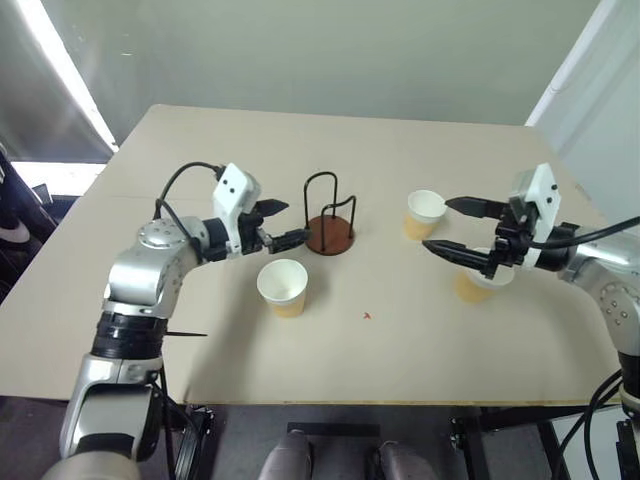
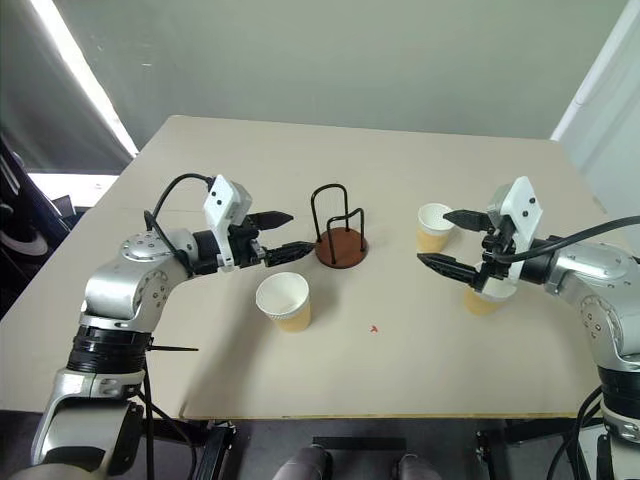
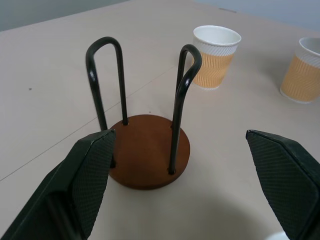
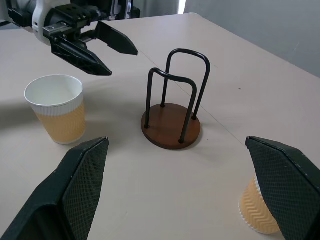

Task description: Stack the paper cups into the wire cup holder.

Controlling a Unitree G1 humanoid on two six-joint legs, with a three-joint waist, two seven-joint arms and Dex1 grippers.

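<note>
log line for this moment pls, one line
left gripper: open, empty, beside wire cup holder | right gripper: open, empty, between two paper cups | cups: three upright on table | holder: empty

Plain room, pale worktop, daylight from the left

A beige worktop (image 1: 420,340) with a faint seam across it stands before a bare grey-green wall (image 1: 330,50); a bright strip of light (image 1: 65,65) slants down the left side, over a dark floor (image 1: 15,420).
</note>
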